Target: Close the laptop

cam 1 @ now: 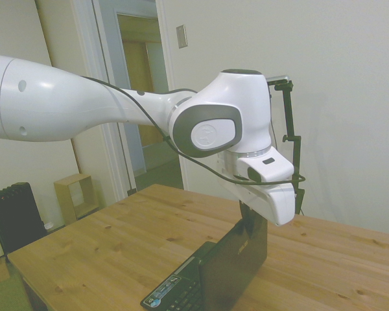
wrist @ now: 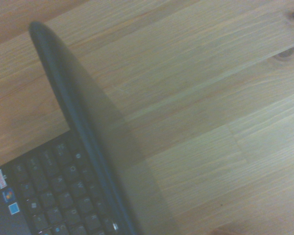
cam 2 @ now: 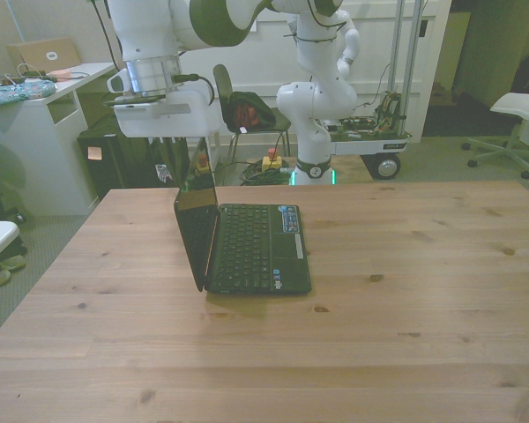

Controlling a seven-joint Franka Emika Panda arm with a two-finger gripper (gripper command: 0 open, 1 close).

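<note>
The laptop (cam 2: 242,236) stands open on the wooden desk (cam 2: 406,291), in the half toward the front view's left and closer to the desk's far edge than to its near one. Its base lies flat with the dark keyboard (cam 2: 247,245) facing up, and the lid (cam 1: 236,262) rises nearly upright along the side of the base toward the front view's left. In the side view the matte back of the lid faces the camera, with a small silver logo (cam 1: 244,240) near its top edge.

The gripper (cam 1: 246,210) hangs from the white arm (cam 1: 97,107) at the lid's top edge. In the side view the dark fingers show below the white hand body, reaching down over the upper part of the lid's back; in the front view the gripper sits right at the lid's upper far corner. The gripper is set to closed, but whether the fingers touch the lid cannot be told.

The wrist view looks down along the lid's thin top edge (wrist: 83,122), blurred, with keys on one side and bare wood grain on the other.

Beyond the desk's far edge in the front view stand a dark chair (cam 2: 247,110) and a white side table (cam 2: 35,97).
</note>
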